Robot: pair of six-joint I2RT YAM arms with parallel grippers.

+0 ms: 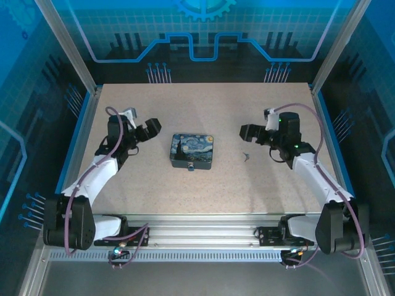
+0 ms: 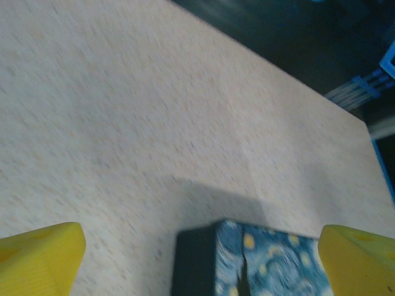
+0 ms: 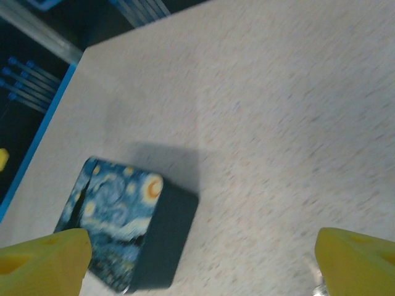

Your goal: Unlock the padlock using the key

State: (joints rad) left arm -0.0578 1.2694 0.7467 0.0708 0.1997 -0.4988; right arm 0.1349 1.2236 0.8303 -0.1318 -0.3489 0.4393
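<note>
The tiny padlock (image 1: 191, 167) hangs at the near front edge of the dark-blue painted tin (image 1: 192, 151) in the middle of the table. The small dark key (image 1: 246, 156) lies flat on the table to the right of the tin. My left gripper (image 1: 149, 130) hovers just left of the tin, open and holding nothing. In the left wrist view its yellow fingertips (image 2: 41, 259) frame a corner of the tin (image 2: 265, 259). My right gripper (image 1: 250, 134) hovers right of the tin and just behind the key, open and empty. The right wrist view has the tin (image 3: 117, 222) near its left fingertip (image 3: 43, 262).
The speckled beige table (image 1: 203, 191) is bordered by blue rails and metal posts on the left and right. A dark backdrop wall stands behind it. Both arm bases sit on the rail at the near edge.
</note>
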